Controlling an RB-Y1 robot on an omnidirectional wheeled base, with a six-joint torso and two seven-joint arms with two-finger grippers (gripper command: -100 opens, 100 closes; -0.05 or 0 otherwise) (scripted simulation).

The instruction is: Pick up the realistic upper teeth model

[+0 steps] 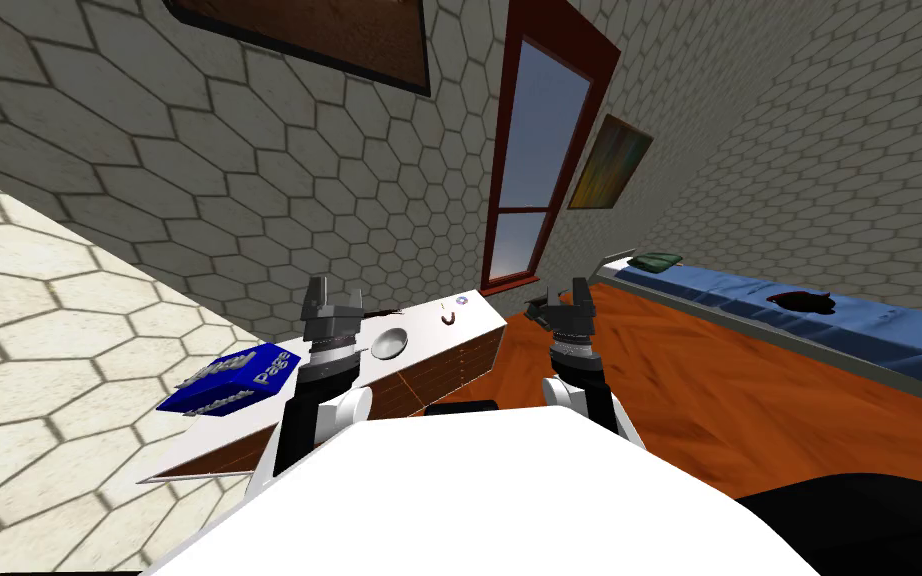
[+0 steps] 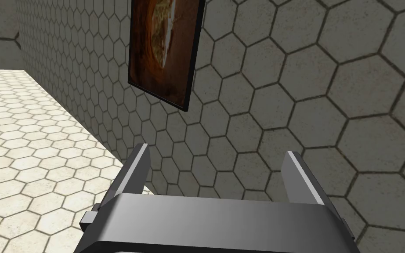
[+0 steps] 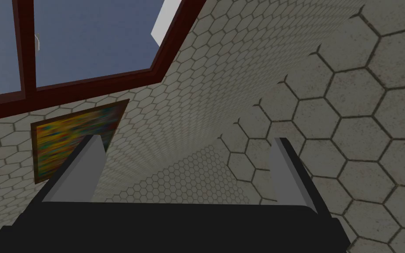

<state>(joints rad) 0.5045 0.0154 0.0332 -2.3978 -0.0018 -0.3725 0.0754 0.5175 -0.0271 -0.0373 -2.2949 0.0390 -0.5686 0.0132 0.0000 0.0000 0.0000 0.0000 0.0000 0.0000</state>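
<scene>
Plainly, left gripper [image 1: 335,295] and right gripper [image 1: 565,297] gape empty; reaching the teeth model [image 1: 448,319] beyond the left could knock the bowl [image 1: 389,343].

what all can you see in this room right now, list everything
teeth model: 1, dark red, far end of cabinet top
round thing: 1, pale, beyond teeth model
bowl: 1, grey, middle of cabinet top
box: 1, blue, near end of cabinet top
cabinet: 1, white top, brown front, along wall
window: 1, red frame
brown picture: 1, wall above cabinet
yellow-green picture: 1, beside window
bed: 1, blue cover, right side
left gripper: 1, grey, open, by cabinet
right gripper: 1, grey, open, right of cabinet
</scene>
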